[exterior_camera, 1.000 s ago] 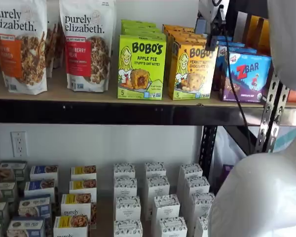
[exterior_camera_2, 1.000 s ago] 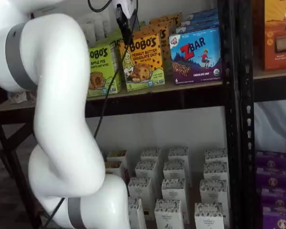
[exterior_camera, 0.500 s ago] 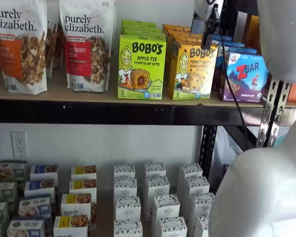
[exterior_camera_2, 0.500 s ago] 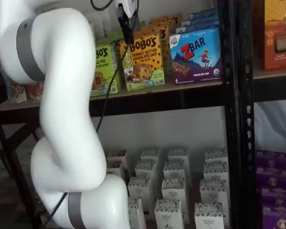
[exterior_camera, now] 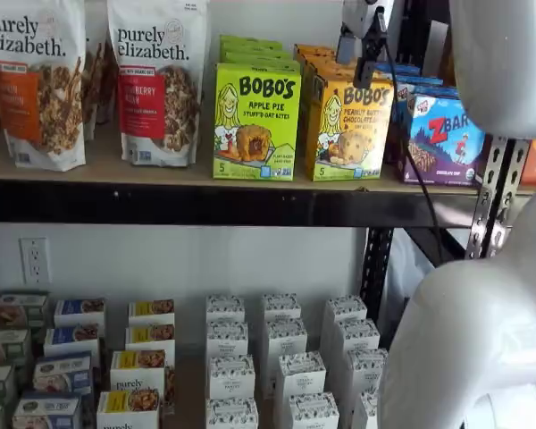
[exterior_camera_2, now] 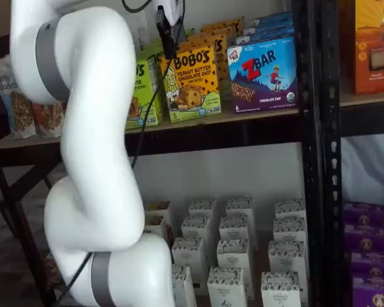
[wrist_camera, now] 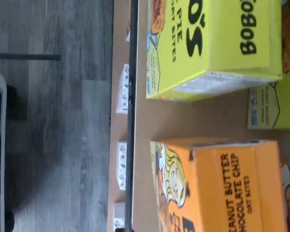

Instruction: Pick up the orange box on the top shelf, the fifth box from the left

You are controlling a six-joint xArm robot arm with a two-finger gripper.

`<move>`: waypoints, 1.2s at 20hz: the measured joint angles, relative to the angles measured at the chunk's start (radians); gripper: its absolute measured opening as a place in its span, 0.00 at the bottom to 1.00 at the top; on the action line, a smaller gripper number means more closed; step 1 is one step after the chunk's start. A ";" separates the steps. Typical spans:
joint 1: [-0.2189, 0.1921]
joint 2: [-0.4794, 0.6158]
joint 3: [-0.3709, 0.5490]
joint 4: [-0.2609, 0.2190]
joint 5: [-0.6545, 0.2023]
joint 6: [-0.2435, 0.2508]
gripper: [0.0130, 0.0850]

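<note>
The wrist view looks down onto the tan wooden shelf board (wrist_camera: 203,118) with its thin black front rail (wrist_camera: 132,121). An orange cardboard box (wrist_camera: 222,186) printed "Peanut Butter Chocolate Chip" with a cartoon girl stands at the board's front edge. Beside it, with a strip of bare board between them, stands a lime-green cardboard Bobo's box (wrist_camera: 212,43). Past the rail, small white cartons (wrist_camera: 122,164) show lower down, and beyond them grey wood-grain floor (wrist_camera: 53,121).
</note>
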 joint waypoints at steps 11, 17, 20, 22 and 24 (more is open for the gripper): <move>0.017 0.028 -0.010 0.022 -0.001 0.022 1.00; 0.013 0.036 -0.008 0.022 -0.003 0.018 1.00; 0.011 0.039 -0.003 0.018 -0.004 0.015 1.00; 0.008 0.040 0.000 0.019 -0.004 0.012 1.00; 0.005 0.042 0.002 0.021 -0.004 0.010 1.00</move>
